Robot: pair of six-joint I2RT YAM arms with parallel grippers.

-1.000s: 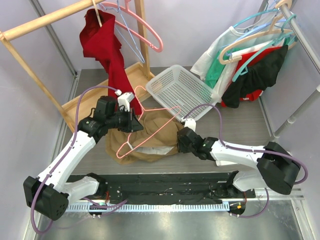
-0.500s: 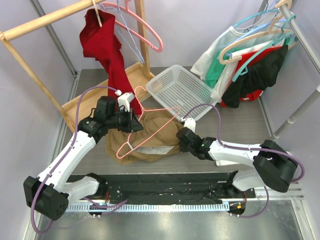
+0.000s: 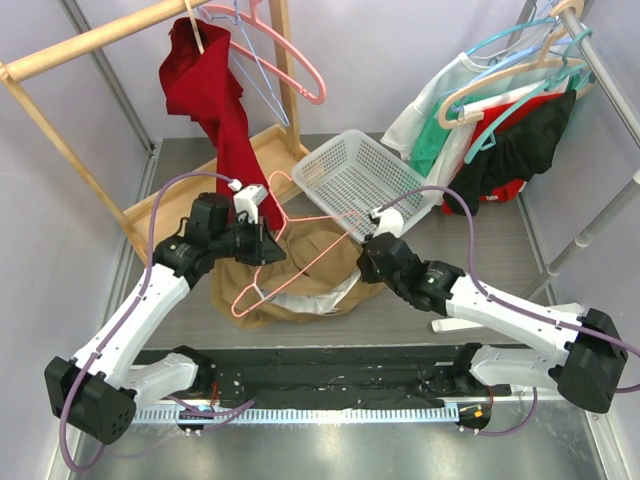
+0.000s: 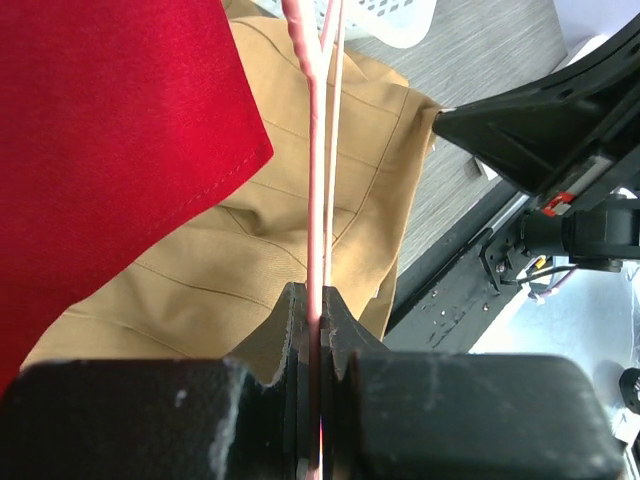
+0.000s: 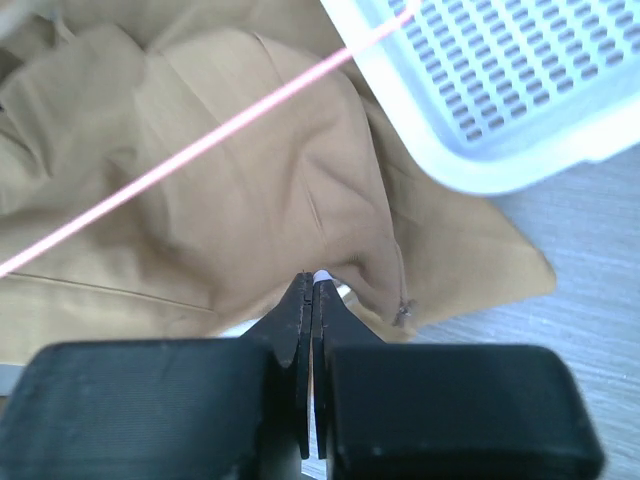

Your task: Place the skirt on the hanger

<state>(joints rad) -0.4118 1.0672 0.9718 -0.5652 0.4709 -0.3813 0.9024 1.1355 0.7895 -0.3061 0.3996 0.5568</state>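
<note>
Tan skirt [image 3: 285,300] sits heaped on the table [image 3: 500,240], not yet on the pink hanger [image 4: 315,200]; threading and hanging both look outstanding. Left gripper [image 4: 315,300] clamps the hanger wire just above the cloth. Right gripper [image 5: 312,285] pinches a fold at the skirt's edge, jaws closed.

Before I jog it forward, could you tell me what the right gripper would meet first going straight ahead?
The tan skirt: the right gripper pinches a fold of it, with more cloth just ahead, then probably the pink hanger wire.
</note>
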